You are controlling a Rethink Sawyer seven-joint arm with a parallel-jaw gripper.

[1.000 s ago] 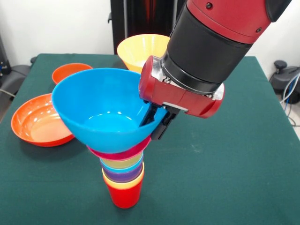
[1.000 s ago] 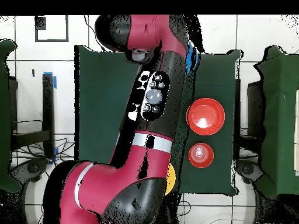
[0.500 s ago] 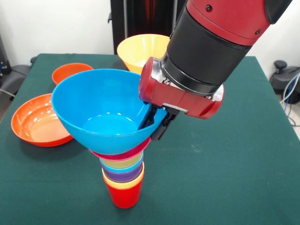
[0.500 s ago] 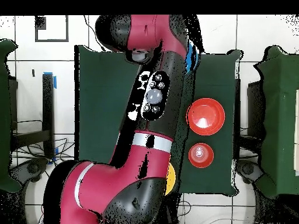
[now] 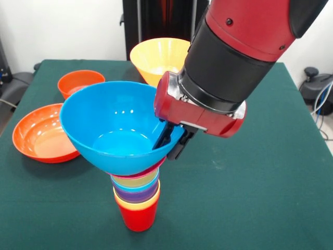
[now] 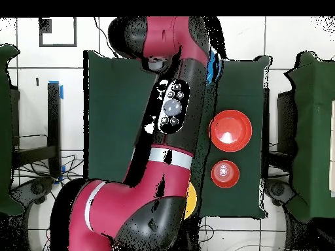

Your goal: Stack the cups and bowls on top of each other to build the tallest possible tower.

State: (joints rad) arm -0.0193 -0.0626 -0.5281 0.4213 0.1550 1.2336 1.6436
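- We see the tool (image 5: 173,140) clamped on the right-hand rim of the large blue bowl (image 5: 114,125), one finger inside the wall and one outside.
- The blue bowl sits on top of the tower (image 5: 136,195), which stands at the near middle of the worktop (image 5: 250,187): a red cup (image 5: 137,217) at the base, then pale yellow, purple, blue and yellow cups nested upward, with a sliver of the magenta-pink bowl (image 5: 148,172) just under the blue one.
- We judge the bowl light, stiff and glossy, so its thin rim is the natural hold, though slippery.
- It looks tilted, higher on the left, and we cannot tell whether it is fully seated.
- The stack is narrow below and wide above, so we expect it to tip easily under any sideways pull on the rim; letting go wants to be gentle and straight.
- Still unstacked are the large yellow-orange bowl (image 5: 158,58) at the far middle, the small orange bowl (image 5: 79,82) at the far left, and the wide shallow orange bowl (image 5: 40,133) at the left.
- From overhead the arm hides nearly all of the tower.
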